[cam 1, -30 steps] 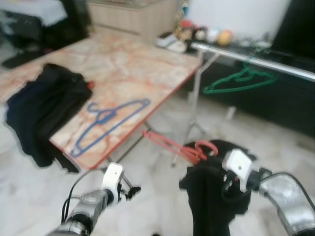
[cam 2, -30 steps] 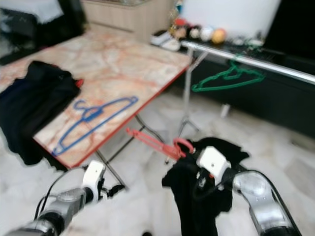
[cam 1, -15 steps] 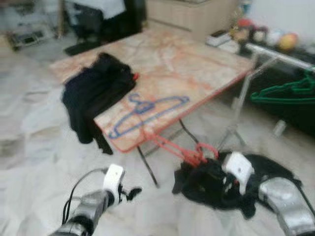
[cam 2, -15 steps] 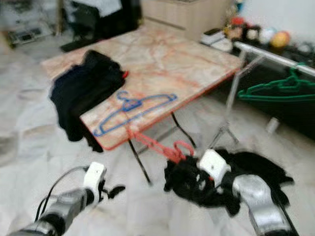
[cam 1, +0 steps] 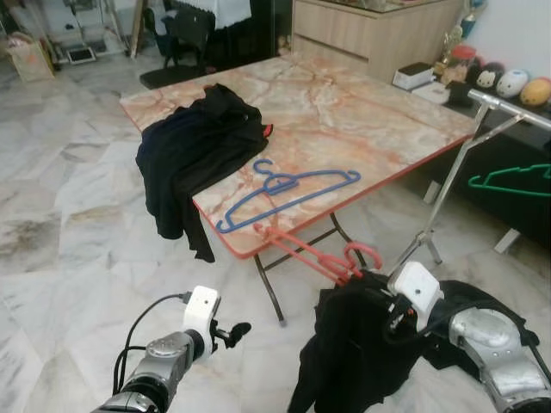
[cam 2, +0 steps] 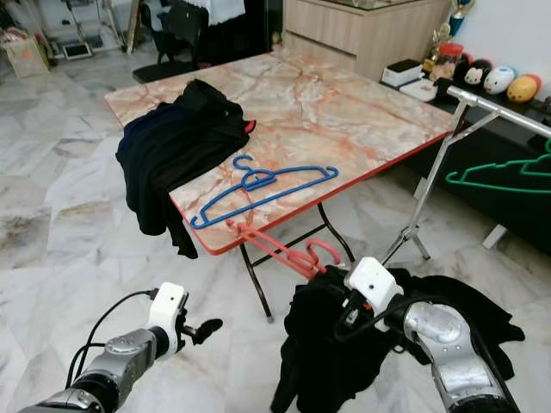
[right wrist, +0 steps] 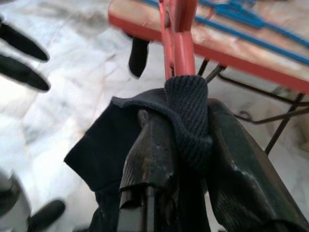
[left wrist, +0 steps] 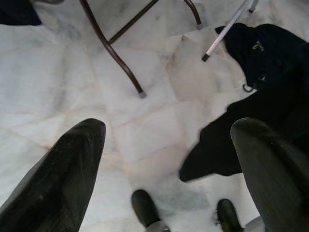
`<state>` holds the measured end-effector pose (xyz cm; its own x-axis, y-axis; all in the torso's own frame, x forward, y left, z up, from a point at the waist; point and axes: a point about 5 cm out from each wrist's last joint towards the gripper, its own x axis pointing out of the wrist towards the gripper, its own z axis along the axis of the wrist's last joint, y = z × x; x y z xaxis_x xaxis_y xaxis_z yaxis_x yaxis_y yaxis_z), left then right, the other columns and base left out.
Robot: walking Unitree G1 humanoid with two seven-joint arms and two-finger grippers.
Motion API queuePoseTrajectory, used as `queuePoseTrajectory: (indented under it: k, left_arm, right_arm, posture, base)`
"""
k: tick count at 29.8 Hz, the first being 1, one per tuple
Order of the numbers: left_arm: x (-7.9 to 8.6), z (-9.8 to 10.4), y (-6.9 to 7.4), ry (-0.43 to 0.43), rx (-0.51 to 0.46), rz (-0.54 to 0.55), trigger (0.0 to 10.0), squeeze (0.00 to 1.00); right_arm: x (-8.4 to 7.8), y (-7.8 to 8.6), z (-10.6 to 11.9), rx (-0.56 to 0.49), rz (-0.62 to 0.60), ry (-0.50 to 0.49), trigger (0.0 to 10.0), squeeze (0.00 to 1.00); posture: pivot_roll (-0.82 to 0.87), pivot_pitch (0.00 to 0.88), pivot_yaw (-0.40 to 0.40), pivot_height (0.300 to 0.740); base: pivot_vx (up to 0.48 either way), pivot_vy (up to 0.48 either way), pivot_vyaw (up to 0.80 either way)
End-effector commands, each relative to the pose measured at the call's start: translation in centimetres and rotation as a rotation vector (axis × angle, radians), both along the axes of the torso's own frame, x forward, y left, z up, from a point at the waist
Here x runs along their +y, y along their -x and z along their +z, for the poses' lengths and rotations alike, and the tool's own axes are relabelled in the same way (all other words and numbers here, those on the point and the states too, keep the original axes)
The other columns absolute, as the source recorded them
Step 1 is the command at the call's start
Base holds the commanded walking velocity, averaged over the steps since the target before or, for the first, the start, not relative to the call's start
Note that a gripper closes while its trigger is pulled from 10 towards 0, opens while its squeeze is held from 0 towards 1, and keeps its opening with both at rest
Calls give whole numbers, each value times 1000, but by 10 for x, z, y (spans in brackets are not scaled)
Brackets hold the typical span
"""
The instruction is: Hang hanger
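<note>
A red hanger (cam 1: 314,255) draped with a black garment (cam 1: 357,353) sticks out from the right gripper (right wrist: 181,159), whose jaws are clamped on it, low over the marble floor (cam 1: 77,232) in front of the folding table; the left gripper (left wrist: 169,159) hangs beside it with jaws spread wide. On the marbled surface (cam 1: 344,112) lie a blue hanger (cam 1: 288,196) and a heap of dark clothes (cam 1: 194,151). A green hanger (cam 1: 512,179) hangs on the metal rail (cam 1: 508,107) to the right
</note>
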<state>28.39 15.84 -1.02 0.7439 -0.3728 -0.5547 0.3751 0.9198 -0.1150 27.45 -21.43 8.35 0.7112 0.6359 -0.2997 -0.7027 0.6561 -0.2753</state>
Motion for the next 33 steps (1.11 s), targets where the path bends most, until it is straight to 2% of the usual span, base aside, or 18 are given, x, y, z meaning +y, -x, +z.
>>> queuePoseTrajectory:
  k: [1,4,11,17,33]
  left_arm:
    - [-2,-1,2,-14,-4,-24,10000,0]
    - [-1,-1,2,-12,-5,-29,10000,0]
    - [0,1,1,-10,-11,-41,10000,0]
    - [-6,0,2,5,-12,-67,10000,0]
    - [-5,2,1,15,-21,-62,10000,0]
  right_arm:
    - [-5,-6,10,-57,-75,-38,10000,0]
    - [-5,-4,7,-58,-96,-63,10000,0]
    - [-10,5,1,-43,-121,-56,10000,0]
    - [-11,3,4,-55,-133,-55,10000,0]
    - [-10,-1,7,-70,-134,-64,10000,0]
  posture:
    - [-70,0,49,740]
    - [-75,0,65,740]
    - [-84,0,73,740]
    - [-85,0,72,740]
    - [-81,0,63,740]
  base:
    - [0,0,0]
    - [0,0,0]
    - [0,0,0]
    - [0,0,0]
    - [0,0,0]
